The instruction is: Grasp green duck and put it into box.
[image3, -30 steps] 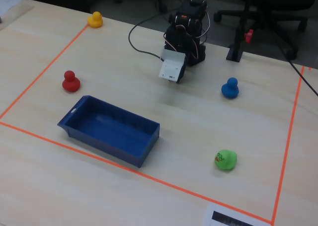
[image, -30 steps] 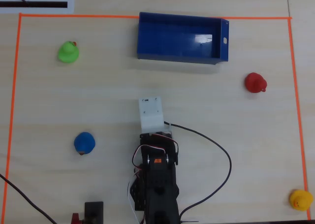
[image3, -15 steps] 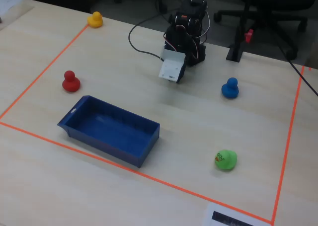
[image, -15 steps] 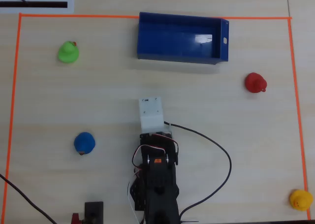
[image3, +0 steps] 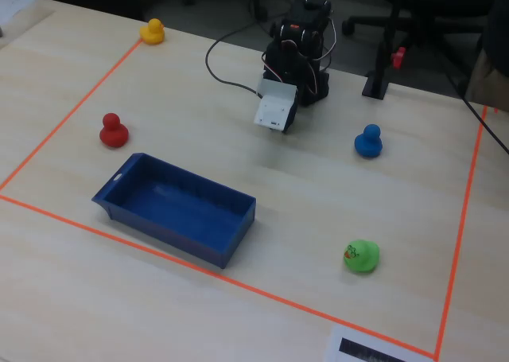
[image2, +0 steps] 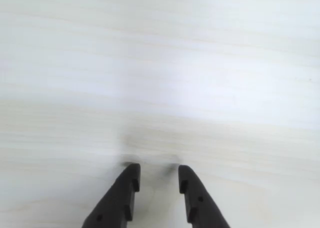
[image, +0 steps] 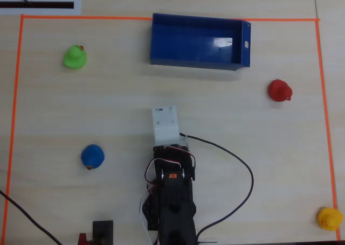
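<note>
My black two-finger gripper (image2: 157,174) hangs slightly open over bare pale wooden tabletop (image: 242,126), holding nothing. The small bright green rubber duck (image: 74,57) sits near the overhead view's upper-left orange tape corner, well apart from the dark blue plastic box (image: 198,41).

Bright green duck (image: 74,57) with a red-orange beak, dark blue box (image: 197,42), plus blue (image: 92,156), red (image: 280,90) and yellow ducks (image: 329,218) were on pale wood.
</note>
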Robot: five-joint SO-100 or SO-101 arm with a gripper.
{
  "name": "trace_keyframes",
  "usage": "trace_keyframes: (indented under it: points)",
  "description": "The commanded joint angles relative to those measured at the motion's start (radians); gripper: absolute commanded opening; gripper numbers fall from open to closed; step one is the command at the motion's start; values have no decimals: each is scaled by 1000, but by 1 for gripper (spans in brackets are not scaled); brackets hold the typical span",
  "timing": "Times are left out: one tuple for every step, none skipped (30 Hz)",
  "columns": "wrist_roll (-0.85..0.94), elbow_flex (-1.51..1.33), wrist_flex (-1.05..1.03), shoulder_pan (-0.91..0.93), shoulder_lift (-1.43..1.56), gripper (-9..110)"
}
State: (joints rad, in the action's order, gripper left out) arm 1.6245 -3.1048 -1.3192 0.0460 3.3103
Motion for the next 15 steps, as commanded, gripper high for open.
trace_keyframes:
  points:
    - [-5, -6, -26, -8, 0, 8]
    - [-5, -6, -26, -8, 0, 8]
    - [-5, -6, -26, -8, 0, 8]
    - [-5, -6, -26, -8, 0, 8]
    - [-5, -6, -26, -8, 0, 8]
    - [-5, -6, -26, -8, 0, 8]
    - [-5, -6, -26, -8, 0, 8]
    - [-5, -6, -26, -8, 0, 8]
    - [-5, -6, -26, -8, 0, 8]
    - [-5, -6, -26, -11, 0, 5]
    - [-5, -6, -26, -21, 0, 1]
    - [-5, -6, -26, -23, 2, 0]
    - [-5, -6, -26, -25, 2, 0]
    - [-2, -6, -26, -34, 2, 0]
    - [3, -6, -18, -43, 2, 0]
